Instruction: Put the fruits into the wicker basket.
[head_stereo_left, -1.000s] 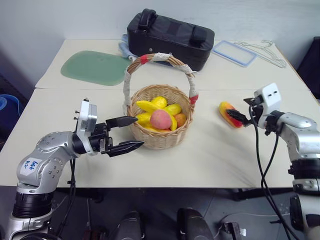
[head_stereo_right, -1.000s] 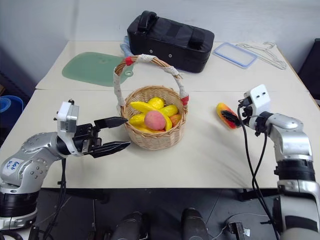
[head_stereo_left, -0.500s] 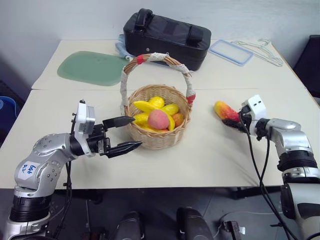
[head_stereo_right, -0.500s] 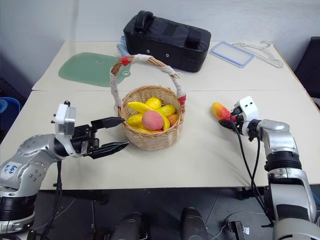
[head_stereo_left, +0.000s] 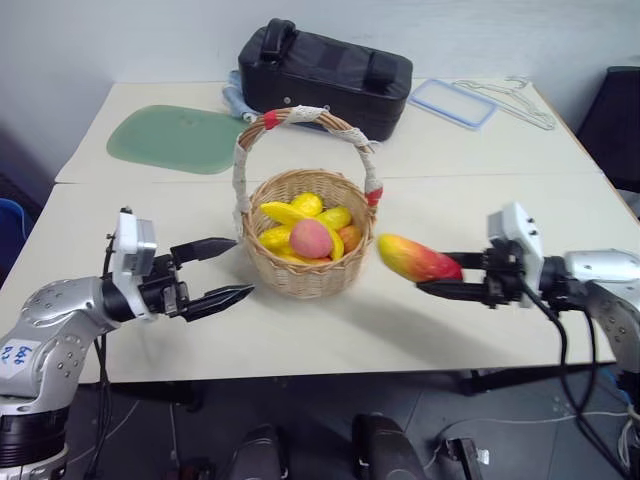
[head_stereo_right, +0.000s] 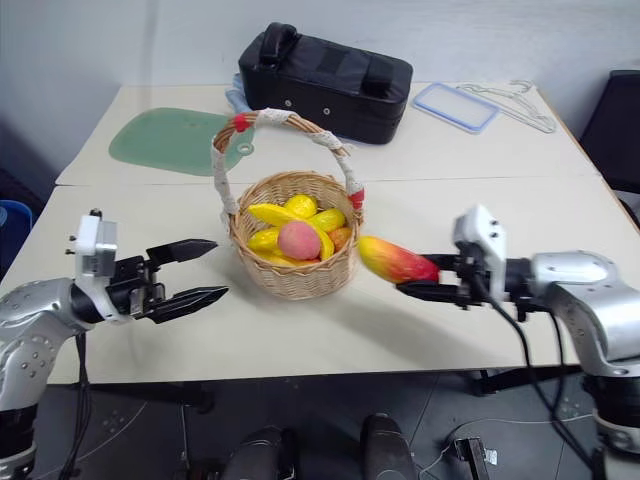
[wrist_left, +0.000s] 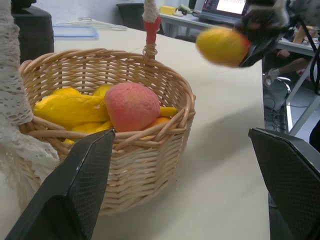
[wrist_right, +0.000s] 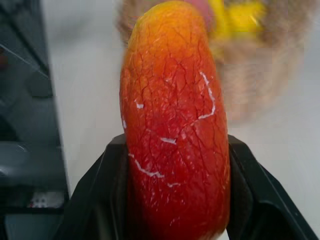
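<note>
The right gripper (head_stereo_left: 432, 280) pinches the mango (head_stereo_left: 417, 259) between its two black fingers, holding it clear of the table (head_stereo_left: 480, 200). The mango's yellow tip points toward the wicker basket (head_stereo_left: 305, 275), which stands just beyond it. The left gripper (head_stereo_left: 222, 270) hovers on the basket's opposite side with its fingers spread and nothing between them. Inside the basket, ahead of both grippers, a peach (head_stereo_left: 310, 238) rests on bananas (head_stereo_left: 283, 213) and lemons (head_stereo_left: 310, 204).

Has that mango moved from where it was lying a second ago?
Yes. The mango, held by the right gripper, is off the table beside the basket.
</note>
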